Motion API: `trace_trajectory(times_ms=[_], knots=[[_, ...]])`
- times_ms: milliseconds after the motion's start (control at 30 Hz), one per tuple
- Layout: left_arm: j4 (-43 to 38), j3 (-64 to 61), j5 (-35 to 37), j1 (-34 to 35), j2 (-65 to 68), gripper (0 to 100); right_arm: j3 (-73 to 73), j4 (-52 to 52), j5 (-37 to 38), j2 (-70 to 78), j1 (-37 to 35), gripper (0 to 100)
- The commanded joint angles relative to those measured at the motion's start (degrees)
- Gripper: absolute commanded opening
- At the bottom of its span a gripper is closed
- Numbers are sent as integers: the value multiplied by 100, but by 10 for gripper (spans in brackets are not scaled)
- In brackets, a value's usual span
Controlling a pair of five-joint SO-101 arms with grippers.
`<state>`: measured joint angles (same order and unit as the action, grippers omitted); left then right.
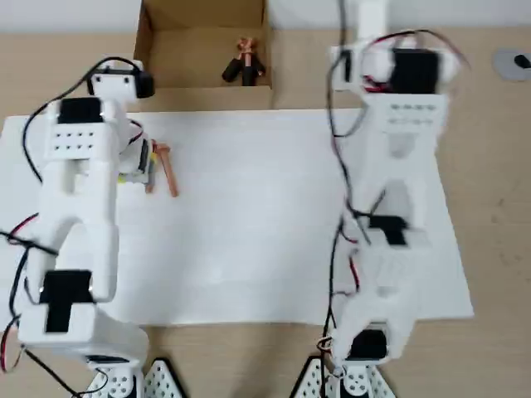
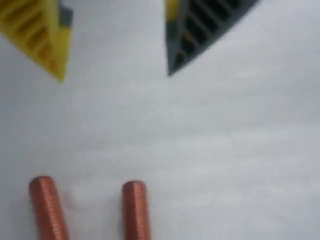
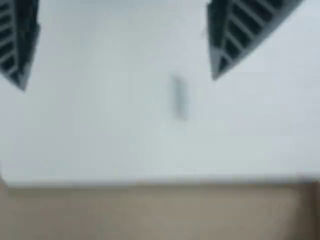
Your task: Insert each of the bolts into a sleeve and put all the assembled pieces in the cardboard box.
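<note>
middle of the white sheet (image 1: 249, 232) lies open for passing. two bolts (image 1: 171, 178) lie near the left arm (image 1: 79, 207); cardboard box (image 1: 207, 98) walls stand at far edge.

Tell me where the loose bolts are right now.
In the high view, the two loose bolts lie on the white sheet at the left, just beside the left hand and short of the cardboard box.

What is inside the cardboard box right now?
Inside the cardboard box lie what look like two assembled pieces, copper bolts in dark sleeves, near one side wall. The near wall covers the floor strip just behind it, so anything there is unseen.
</note>
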<state>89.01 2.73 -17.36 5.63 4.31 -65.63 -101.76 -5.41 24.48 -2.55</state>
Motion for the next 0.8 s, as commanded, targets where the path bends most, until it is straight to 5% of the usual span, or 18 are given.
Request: trace_trajectory(times_ms=[0,333,767], knots=[[-18,422,-26,-26,215,147,2677,-62,246,-2035,268,274],[-1090,607,-26,-176,655,146,7688,1292,888,-5473,286,274],[-1820,651,9,-220,1710,145,9499,1714,1327,-7451,620,274]])
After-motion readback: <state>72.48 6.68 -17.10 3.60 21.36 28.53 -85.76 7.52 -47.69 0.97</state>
